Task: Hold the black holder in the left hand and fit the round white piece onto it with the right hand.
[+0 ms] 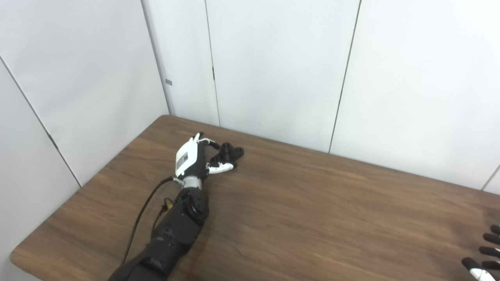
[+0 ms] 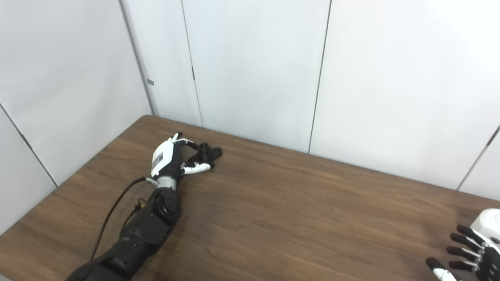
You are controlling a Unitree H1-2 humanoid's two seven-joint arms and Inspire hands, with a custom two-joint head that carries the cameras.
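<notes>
The black holder (image 1: 231,151) lies on the brown table (image 1: 312,203) near its far left corner. My left hand (image 1: 195,158) reaches to it from the near side, with fingers curled over its left end and the black-tipped white thumb against its near side. My right hand (image 2: 468,253) shows only partly at the bottom right corner, fingers spread and holding nothing. A rounded white object (image 2: 487,221), probably the round white piece, sits at the right frame edge just beyond those fingers, cut off by the frame. It is not visible in the left eye view.
White wall panels (image 1: 273,70) stand close behind the table's far edge and along its left side. A black cable (image 1: 136,222) runs along the left forearm. The table's left near corner (image 1: 15,255) is in view.
</notes>
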